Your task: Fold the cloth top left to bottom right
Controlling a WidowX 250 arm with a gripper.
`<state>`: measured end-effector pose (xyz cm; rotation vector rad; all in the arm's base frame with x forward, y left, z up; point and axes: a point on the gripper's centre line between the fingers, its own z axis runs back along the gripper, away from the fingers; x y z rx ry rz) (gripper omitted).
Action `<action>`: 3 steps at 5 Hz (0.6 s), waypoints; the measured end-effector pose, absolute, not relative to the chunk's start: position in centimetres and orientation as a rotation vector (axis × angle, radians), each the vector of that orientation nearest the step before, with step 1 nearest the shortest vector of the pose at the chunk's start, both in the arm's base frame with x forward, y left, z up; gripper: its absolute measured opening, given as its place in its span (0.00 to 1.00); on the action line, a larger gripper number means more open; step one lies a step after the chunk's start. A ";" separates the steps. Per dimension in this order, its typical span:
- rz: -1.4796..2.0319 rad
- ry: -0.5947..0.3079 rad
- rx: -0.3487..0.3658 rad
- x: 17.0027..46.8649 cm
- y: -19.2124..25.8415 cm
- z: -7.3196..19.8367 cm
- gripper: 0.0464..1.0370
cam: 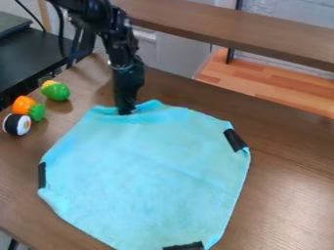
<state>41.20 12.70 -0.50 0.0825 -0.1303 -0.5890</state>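
1. One light-blue cloth point(147, 180) lies spread on the wooden table point(287, 195), black patches along its edges.
2. The gripper point(126, 110) touches its upper-left edge; whether it is clenched or released, I cannot tell.
3. A toy sushi roll point(17, 124) sits left.

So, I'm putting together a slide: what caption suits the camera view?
Black robot arm down at the top edge of a blue cloth, toy food at left.

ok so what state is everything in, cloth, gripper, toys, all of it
blue cloth: spread open, top edge rumpled
gripper: down at the cloth's top edge
black strips: at the cloth's edges
toy sushi roll: on its side
orange-and-green toy: lying on table
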 end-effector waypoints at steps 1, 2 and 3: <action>-0.641 -0.178 0.093 40.2 10.7 1.2 0.02; -0.706 -0.194 0.088 38.5 8.3 1.2 0.02; -0.771 -0.214 0.101 36.4 6.2 1.5 0.02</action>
